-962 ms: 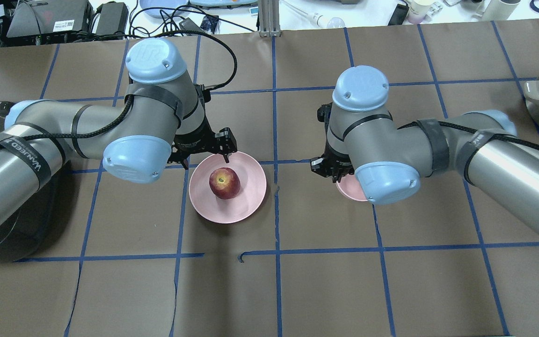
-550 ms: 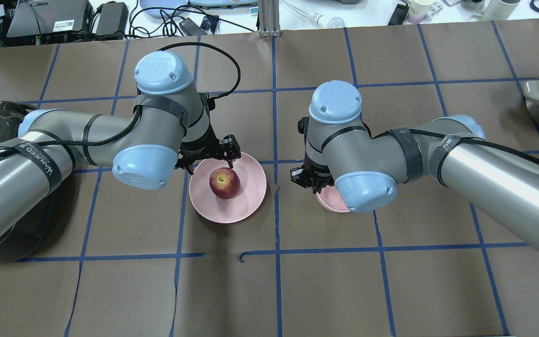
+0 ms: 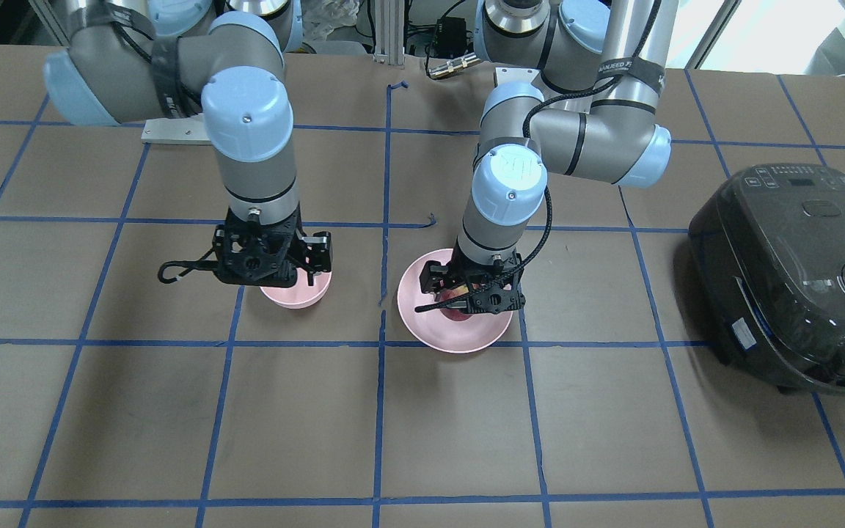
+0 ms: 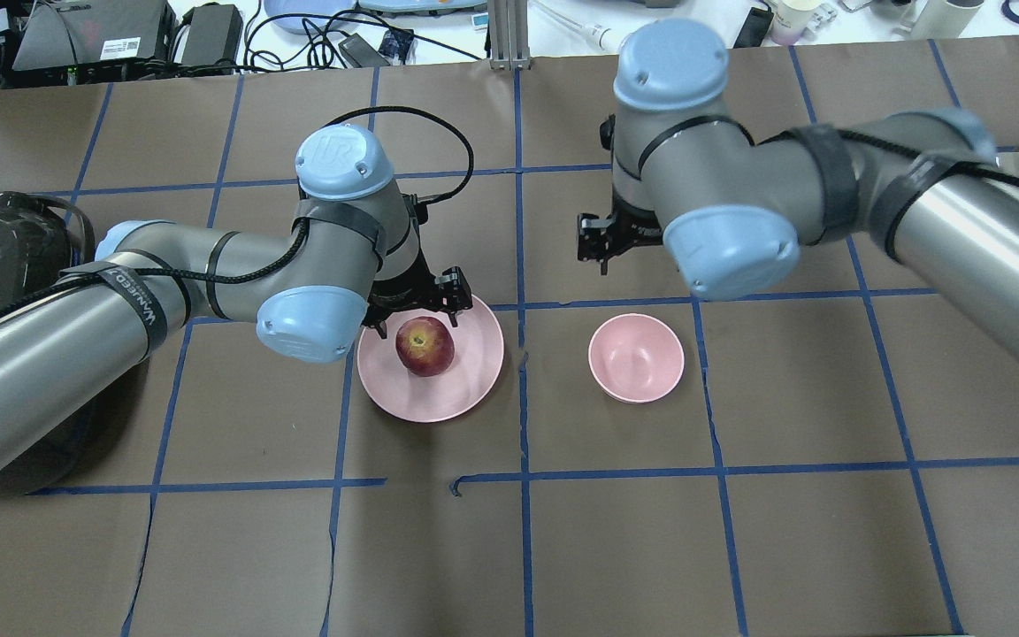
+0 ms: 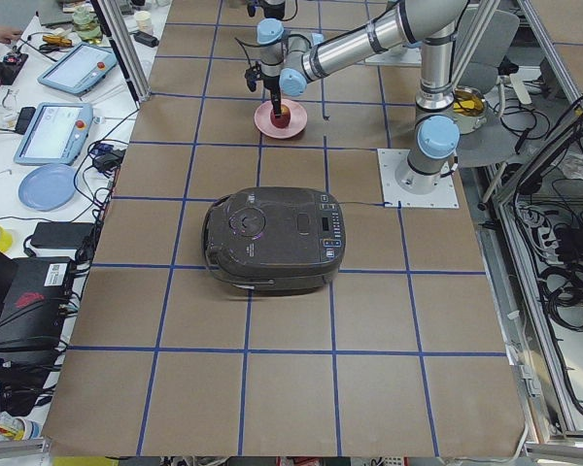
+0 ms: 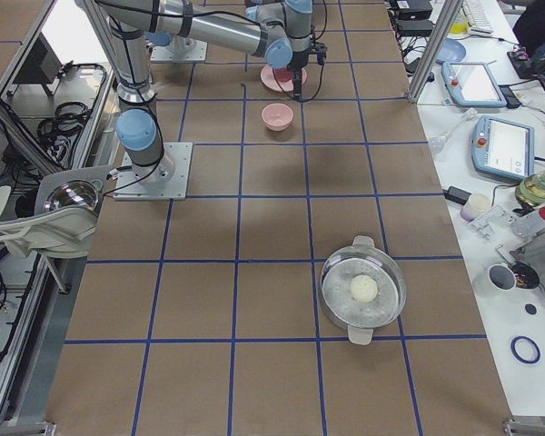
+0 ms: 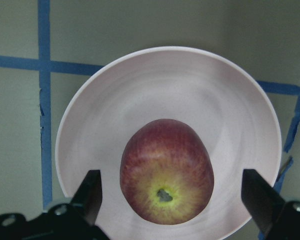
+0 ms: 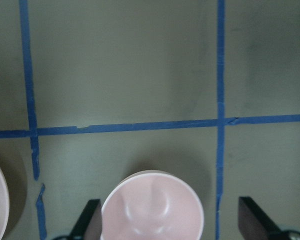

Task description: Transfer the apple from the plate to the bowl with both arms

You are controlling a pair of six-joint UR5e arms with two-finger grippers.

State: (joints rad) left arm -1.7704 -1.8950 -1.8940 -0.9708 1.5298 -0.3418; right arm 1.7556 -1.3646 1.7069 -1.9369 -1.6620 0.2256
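The red apple (image 4: 425, 345) lies on the wide pink plate (image 4: 474, 376), stem patch up. My left gripper (image 4: 421, 307) is open and hangs low over the plate's far side; in the left wrist view its fingers (image 7: 92, 192) stand either side of the apple (image 7: 166, 172) without touching it. The small pink bowl (image 4: 636, 357) stands empty to the right of the plate. My right gripper (image 4: 602, 241) is open and empty, raised above the table just beyond the bowl; its wrist view shows the bowl (image 8: 152, 210) between its fingers (image 8: 92, 217), well below them.
A black rice cooker (image 3: 789, 279) stands on the table on my left side. A steel pot with a glass lid (image 6: 363, 291) stands at the far right. Brown paper with a blue tape grid covers the table.
My right gripper was down over the bowl, shifted it toward the plate, then rose and moved back off it, leaving it uncovered. My left gripper moved right and down over the apple.
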